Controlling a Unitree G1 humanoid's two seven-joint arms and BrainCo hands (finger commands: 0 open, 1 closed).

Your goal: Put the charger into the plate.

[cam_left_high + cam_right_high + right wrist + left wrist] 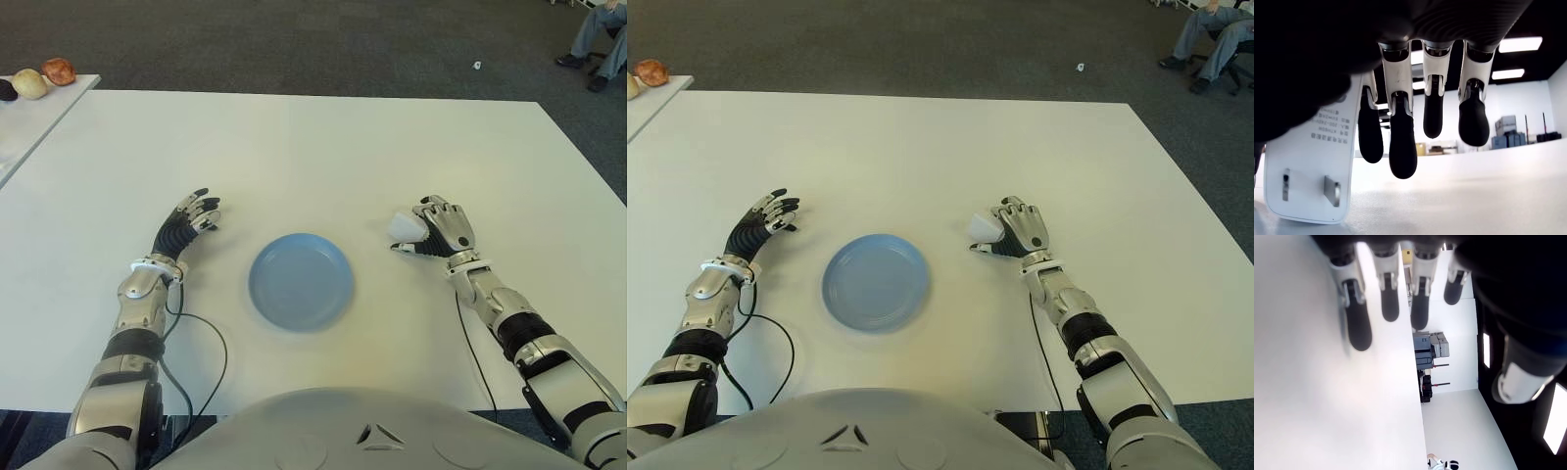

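Presently: right hand (443, 231) on the white table (313, 147), right of the blue plate (301, 281), fingers (1402, 147) hanging loosely extended beside the white charger (403, 227); firm grasp not discernible, charger flush against the thumb side, standing on the tabletop, printed label and metal prongs facing the wrist camera. Charger outside the plate, near its right rim, apart from it. Left hand (189, 224) left of the plate, fingers extended and spread, holding nothing. Plate bare, centred before the robot. Side table (39, 113) at far left, bearing rounded items (44, 76). Seated person's legs (598, 44) at far right on dark carpet.
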